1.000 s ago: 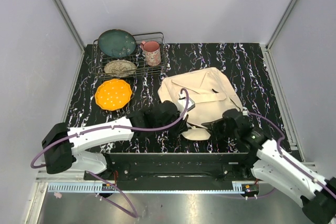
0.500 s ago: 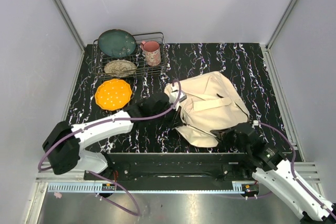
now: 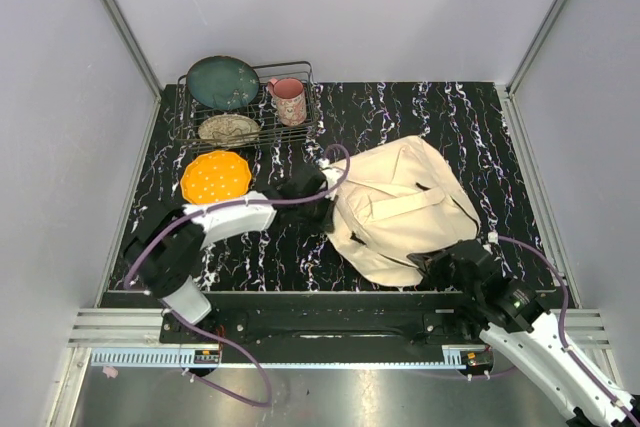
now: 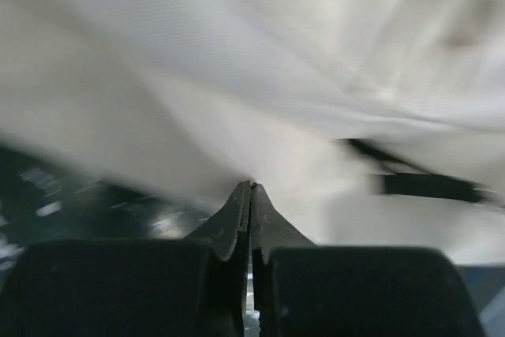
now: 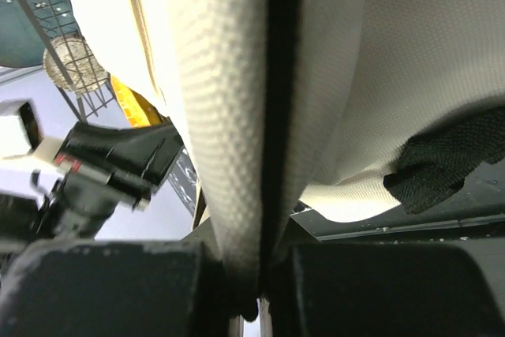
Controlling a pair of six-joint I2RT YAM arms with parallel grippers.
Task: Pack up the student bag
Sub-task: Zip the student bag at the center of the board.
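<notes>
Left claw [image 4: 251,187] pinches the bag's [image 3: 405,197] left edge; right claw [image 3: 436,266] clamps its near edge. Rack [image 3: 280,134] and orange plate [image 3: 215,179] sit left.

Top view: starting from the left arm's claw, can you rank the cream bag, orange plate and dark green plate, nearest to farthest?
1. student bag, pinched at its left edge by the left gripper.
2. orange plate, off to the gripper's left.
3. green plate, farthest, in the back-left corner.

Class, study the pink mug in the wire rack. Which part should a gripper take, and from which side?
Probably the rim, from above: the pink mug stands upright, mouth open, in the wire rack, whose wires block the sides.
</notes>
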